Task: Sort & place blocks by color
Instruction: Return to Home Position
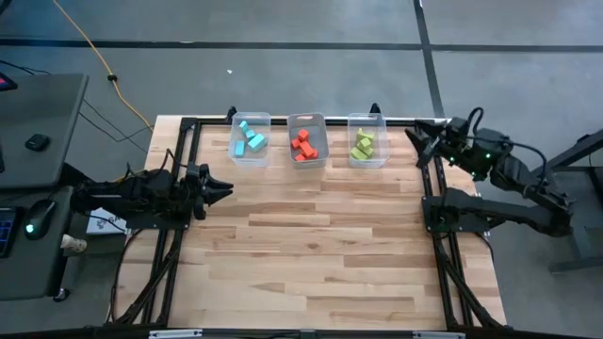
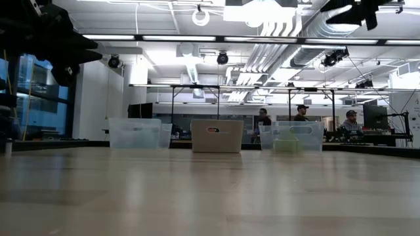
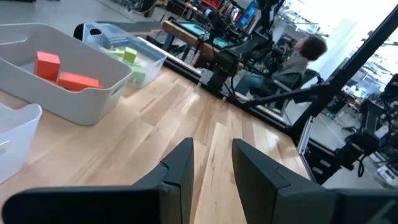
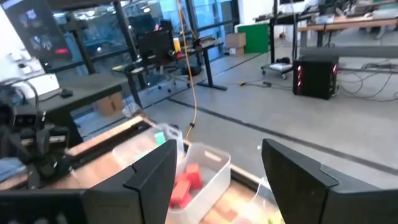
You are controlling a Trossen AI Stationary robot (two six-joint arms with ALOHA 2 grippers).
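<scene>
Now blocks (image 1: pixel 303 144) colour-sorted, 3 bins (image 1: pixel 307 116) — L arm (image 1: pixel 141 193), R arm (image 1: pixel 490 158) at sides.

Sorted by color: blue on the left, orange in the middle, green on the right.
The light blue blocks (image 1: pixel 251 139) lie in a small heap inside the left bin (image 1: pixel 234 156). The red-orange blocks (image 1: pixel 303 146) lie close together in the middle bin (image 1: pixel 291 132). In the left wrist view, an orange cube (image 3: pixel 48 64) sits right beside a flat orange bar (image 3: pixel 78 81). The lime green blocks (image 1: pixel 364 145) are piled in the right bin (image 1: pixel 382 156). The three bins stand side by side in a row at the far edge of the table (image 1: pixel 320 245).
</scene>
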